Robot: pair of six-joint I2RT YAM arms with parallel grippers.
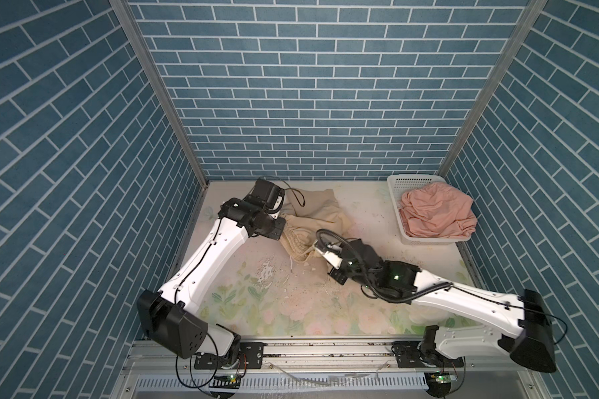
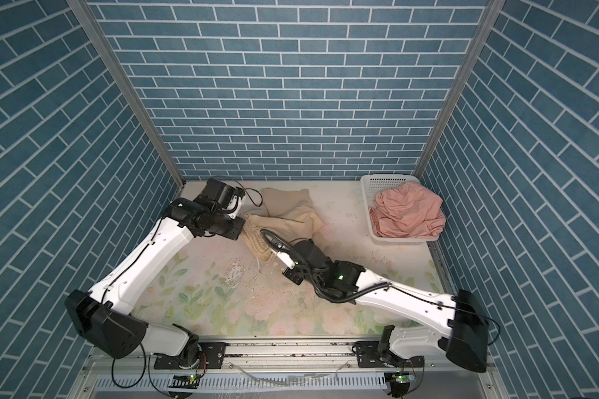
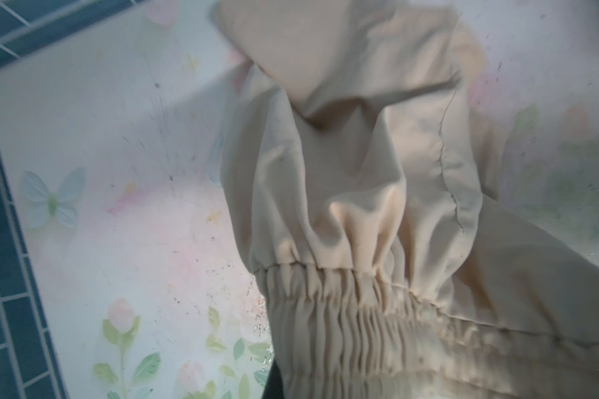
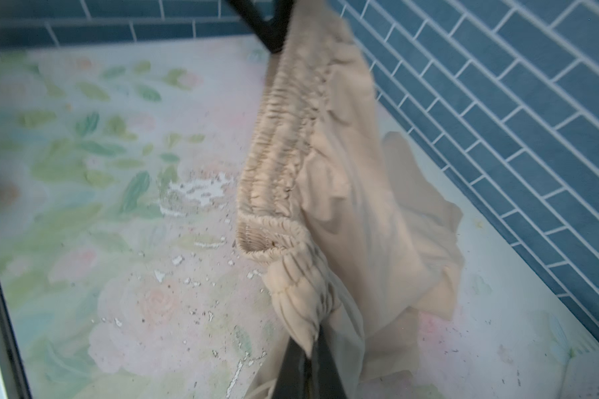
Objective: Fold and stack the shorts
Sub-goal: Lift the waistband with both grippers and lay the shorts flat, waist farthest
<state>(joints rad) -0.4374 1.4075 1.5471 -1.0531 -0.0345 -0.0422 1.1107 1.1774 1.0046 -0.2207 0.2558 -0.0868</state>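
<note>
Pink shorts point(image 1: 436, 214) fill the basket point(image 1: 393, 193), apart from beige shorts point(image 1: 325, 216).

Matt, creased cloth beige shorts point(image 3: 360, 165)

no legible text anywhere

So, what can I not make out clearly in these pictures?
Left pincer: hidden under its own wrist in both top views; cut off by the edge in the right wrist view.
Right pincer: tips buried in the beige shorts, right wrist view.
Pink shorts: drawstring hidden among folds in the basket, both top views.
</note>
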